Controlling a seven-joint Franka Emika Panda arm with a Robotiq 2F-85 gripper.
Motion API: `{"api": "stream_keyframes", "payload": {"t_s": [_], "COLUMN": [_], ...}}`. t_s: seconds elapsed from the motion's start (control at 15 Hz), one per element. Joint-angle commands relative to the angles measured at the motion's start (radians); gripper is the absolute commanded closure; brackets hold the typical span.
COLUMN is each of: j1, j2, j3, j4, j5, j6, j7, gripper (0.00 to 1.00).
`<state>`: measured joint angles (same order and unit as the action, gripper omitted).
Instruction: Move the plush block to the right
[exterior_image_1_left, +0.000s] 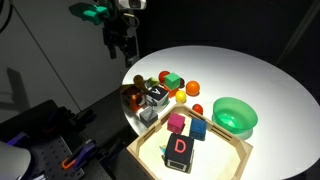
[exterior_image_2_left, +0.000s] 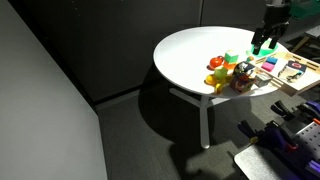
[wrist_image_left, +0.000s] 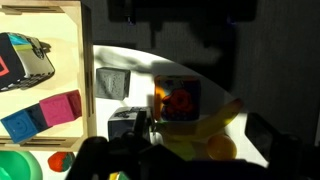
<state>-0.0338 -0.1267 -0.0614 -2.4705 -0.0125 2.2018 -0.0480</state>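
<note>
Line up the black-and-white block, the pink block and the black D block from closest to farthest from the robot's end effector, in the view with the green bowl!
1. Black-and-white block: by the table's edge, nearest the end effector hanging above.
2. Pink block: at the far end of the tray.
3. Black D block: mid-tray, farthest.

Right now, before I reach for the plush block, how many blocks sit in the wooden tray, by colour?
Black block marked D: 1
Pink block: 1
Blue block: 1
Total in the wooden tray: 3
</note>
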Motion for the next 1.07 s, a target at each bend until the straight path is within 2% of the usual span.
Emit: {"api": "stream_keyframes", "payload": {"t_s": [0.0,0.47,1.0], "j1": [-0.010,-0.008,0.006], "j2": [0.066,0.195,0.334], "j3": [-0.002,0.003,0.001], "j4": [0.010,-0.002,0.009], "j5": [-0.014,-0.052,-0.124], "j6": [0.050,0.203,0.299], "j7": [-0.024,-0.033,0.002], "gripper": [0.00,0.00,0.00]}}
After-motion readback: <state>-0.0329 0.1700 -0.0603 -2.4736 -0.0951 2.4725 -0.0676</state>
